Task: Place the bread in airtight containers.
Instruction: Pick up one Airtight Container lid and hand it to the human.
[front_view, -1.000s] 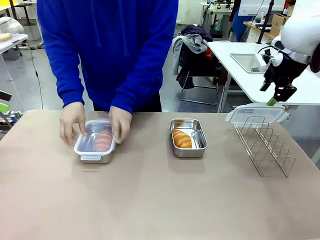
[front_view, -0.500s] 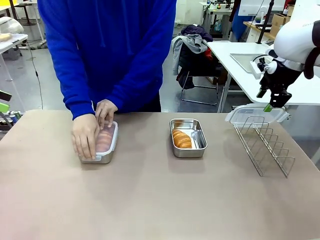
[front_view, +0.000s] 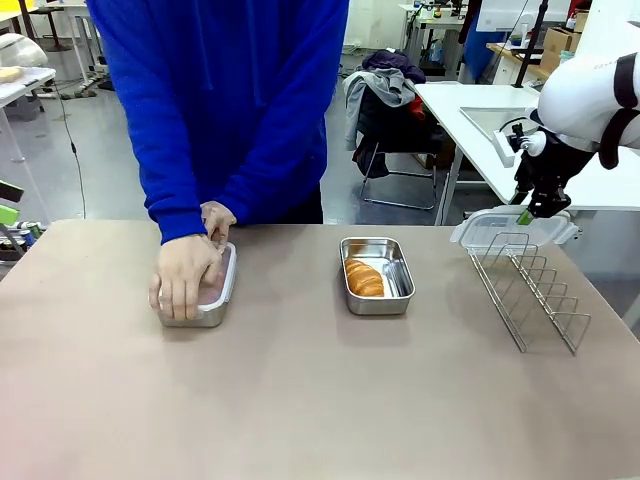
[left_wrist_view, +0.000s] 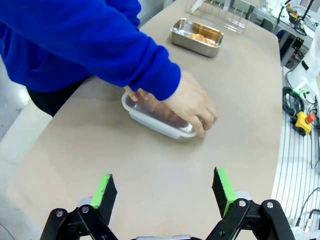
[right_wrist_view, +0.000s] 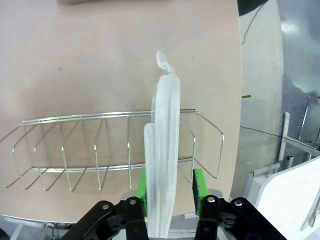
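A croissant (front_view: 364, 278) lies in the open steel container (front_view: 395, 290) at mid-table, which also shows as the container (left_wrist_view: 196, 42) in the left wrist view. The person's hands (front_view: 188, 275) press the clear lid onto the other container (front_view: 222, 295), and the bread inside is mostly covered. At the far right, my right gripper (front_view: 526, 212) straddles a second clear lid (front_view: 500, 230) that leans on the wire rack (front_view: 535, 290). That lid (right_wrist_view: 162, 150) stands edge-on between the green pads (right_wrist_view: 198, 186), with a slim gap on one side. My left gripper (left_wrist_view: 164, 186) hangs open over bare table.
The wire rack (right_wrist_view: 115, 150) stands at the table's right end, close to the edge. A white side table with a shallow tray lies behind my right arm. A chair draped with clothes (front_view: 385, 100) sits beyond the table.
The person's hands moved from the container's two sides to stacked on its lid, pressing. My right gripper came down onto the leaning lid and its jaws narrowed around it.
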